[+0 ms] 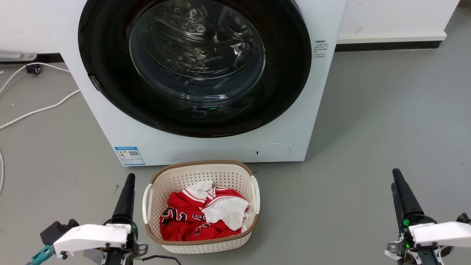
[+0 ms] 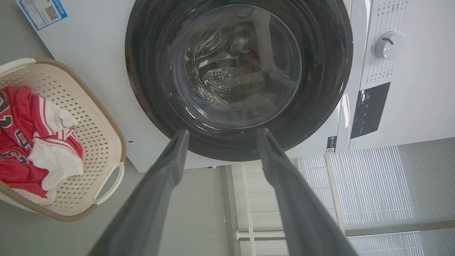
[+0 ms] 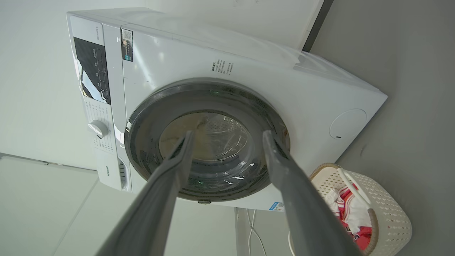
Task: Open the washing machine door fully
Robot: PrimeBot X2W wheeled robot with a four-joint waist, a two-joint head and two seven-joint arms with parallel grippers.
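Noting door point(image 1: 195, 66) shut, left hand point(image 2: 222, 132) and right hand point(image 3: 227, 133) both spread, empty, well short; we judge next: reach its rim, pull outward.

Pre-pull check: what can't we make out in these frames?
Head view: the door top is cut off by the frame edge; the sticker print beside it is too small to read.
Head view: the small tab on the door rim, handle or hinge, cannot tell.
Left wrist view: the left gripper fingers cover part of the door rim.
Head view: the clothes hide the bottom of the basket.
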